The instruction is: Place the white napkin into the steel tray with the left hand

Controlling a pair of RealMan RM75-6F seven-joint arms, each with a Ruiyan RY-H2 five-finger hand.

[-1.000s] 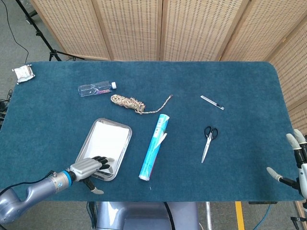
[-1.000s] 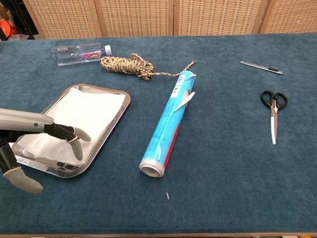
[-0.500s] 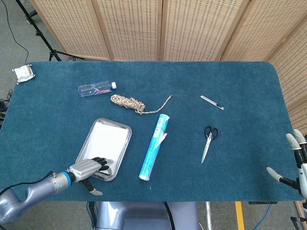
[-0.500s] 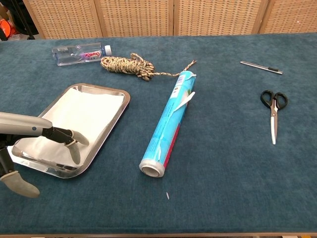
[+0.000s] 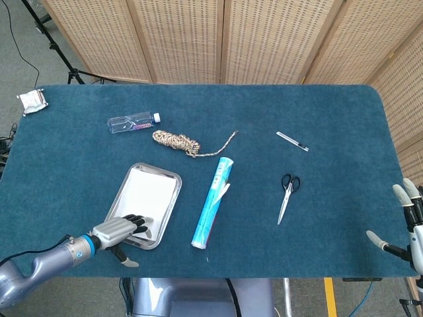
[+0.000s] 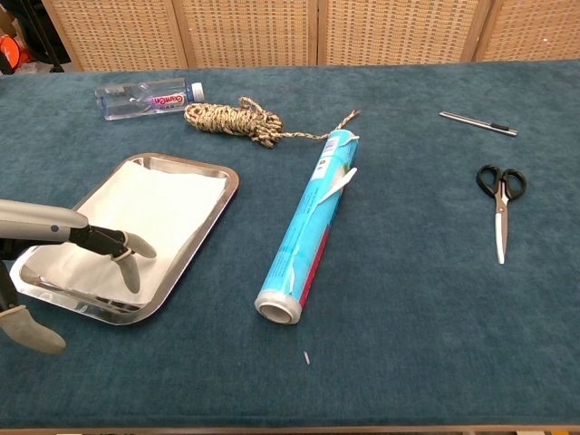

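My left hand (image 6: 54, 237) is open, fingers loose, over the napkin (image 6: 149, 213) lying w/in the tray (image 6: 221, 195). I should lift straight up, no snagging.

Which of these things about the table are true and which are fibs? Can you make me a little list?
1. The white napkin lies in the steel tray. True.
2. The scissors are inside the tray. False: they lie on the cloth, far off on the other side.
3. The left hand is over the tray's near end. True.
4. The blue roll stands upright. False: it lies flat.
5. The right hand holds the pen. False: it is empty at the table's edge.
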